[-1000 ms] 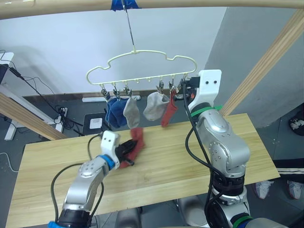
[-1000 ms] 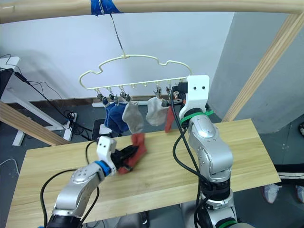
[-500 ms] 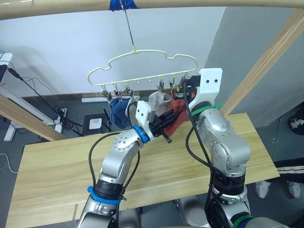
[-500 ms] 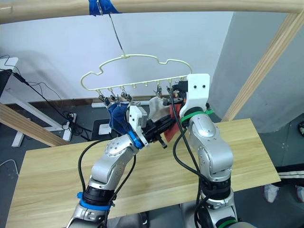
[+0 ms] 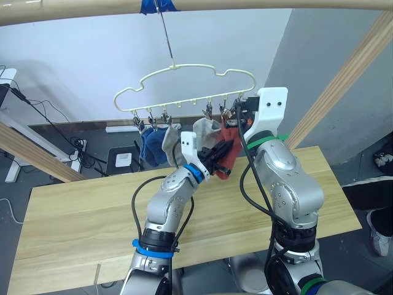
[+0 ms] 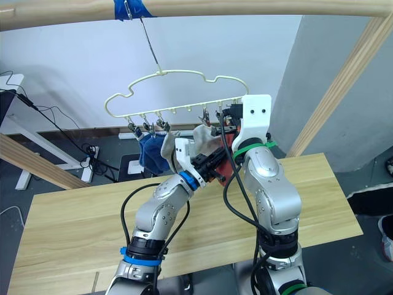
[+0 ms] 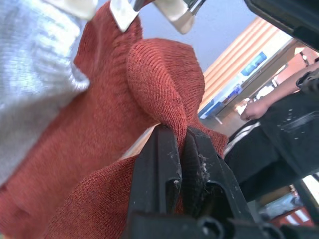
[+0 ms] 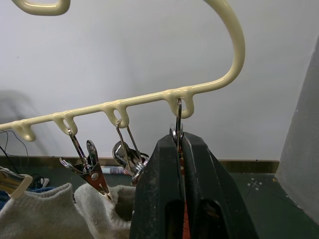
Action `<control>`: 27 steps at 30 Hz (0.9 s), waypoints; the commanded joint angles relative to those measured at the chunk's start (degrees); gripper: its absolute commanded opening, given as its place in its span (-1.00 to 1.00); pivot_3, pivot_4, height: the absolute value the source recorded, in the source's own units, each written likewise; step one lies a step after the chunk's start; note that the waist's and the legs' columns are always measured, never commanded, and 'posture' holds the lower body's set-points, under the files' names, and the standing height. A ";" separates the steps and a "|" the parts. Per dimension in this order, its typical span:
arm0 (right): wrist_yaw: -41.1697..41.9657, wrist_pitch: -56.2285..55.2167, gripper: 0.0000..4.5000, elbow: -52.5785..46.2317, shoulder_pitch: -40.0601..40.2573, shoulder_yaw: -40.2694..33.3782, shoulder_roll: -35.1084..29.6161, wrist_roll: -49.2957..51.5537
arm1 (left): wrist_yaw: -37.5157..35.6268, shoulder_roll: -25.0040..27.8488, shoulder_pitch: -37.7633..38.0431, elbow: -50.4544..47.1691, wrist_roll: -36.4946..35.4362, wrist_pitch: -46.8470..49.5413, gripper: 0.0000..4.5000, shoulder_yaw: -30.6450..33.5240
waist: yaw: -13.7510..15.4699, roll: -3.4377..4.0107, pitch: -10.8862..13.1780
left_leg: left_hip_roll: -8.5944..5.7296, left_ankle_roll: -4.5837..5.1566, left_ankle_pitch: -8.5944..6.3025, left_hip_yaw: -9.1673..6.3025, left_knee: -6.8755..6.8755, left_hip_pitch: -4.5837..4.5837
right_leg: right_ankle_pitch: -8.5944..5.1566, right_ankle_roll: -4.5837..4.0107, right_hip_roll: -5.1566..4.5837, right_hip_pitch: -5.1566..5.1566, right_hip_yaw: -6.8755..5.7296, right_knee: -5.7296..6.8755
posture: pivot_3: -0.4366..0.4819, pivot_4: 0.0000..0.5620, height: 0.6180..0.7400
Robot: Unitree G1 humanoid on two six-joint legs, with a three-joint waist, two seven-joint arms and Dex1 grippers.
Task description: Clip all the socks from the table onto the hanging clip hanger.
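The cream clip hanger (image 5: 184, 86) hangs by its hook from the pole. Two blue socks (image 5: 149, 146), two grey socks (image 5: 204, 130) and one rust-red sock (image 5: 231, 135) hang from its clips. My left gripper (image 5: 224, 150) is raised to the hanger's right end and is shut on a second rust-red sock (image 7: 164, 84), held just under the clipped red one. My right gripper (image 8: 178, 142) is shut on the end clip (image 8: 177, 122) at the hanger's right end. The pale wooden table (image 5: 73, 209) lies below.
A thick wooden pole (image 5: 245, 5) crosses overhead. Slanted wooden beams stand at the right (image 5: 344, 80) and the left (image 5: 37, 153). A person (image 5: 371, 193) in dark clothes stands past the table's right end. Cables and a power strip lie on the floor behind.
My left arm has lifted the rust-red sock from just above the table up to the hanger's right end. My right gripper stayed on the clip. The person at the right has moved.
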 commanded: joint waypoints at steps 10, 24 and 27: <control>-0.16 -0.22 -1.00 -3.20 -1.02 0.67 0.31 0.05 | 1.20 -2.12 -1.13 -1.06 -4.62 0.47 -1.00 1.46 | 0.01 0.00 0.00 | 0.00 0.00 0.00 0.00 -0.01 -0.01 | 0.00 0.00 0.00 0.00 -0.01 -0.02 | -0.70 -0.09 0.95; -1.00 0.22 -0.33 -3.85 -0.31 0.16 1.21 0.23 | 1.46 -2.04 -2.88 0.71 -4.24 -0.72 -1.00 1.62 | 0.01 0.00 0.00 | 0.00 0.00 0.00 0.00 -0.02 -0.01 | -0.01 0.01 0.01 0.00 0.00 -0.03 | -0.70 -0.09 0.95; -1.07 -0.36 -0.05 -5.15 -0.54 -0.65 1.11 0.57 | 1.63 -1.66 -3.23 1.61 -3.15 -1.97 -1.00 1.38 | 0.06 0.00 0.00 | 0.00 0.00 0.00 0.00 -0.02 -0.01 | -0.01 0.01 0.01 0.00 0.00 -0.03 | -0.70 -0.09 0.95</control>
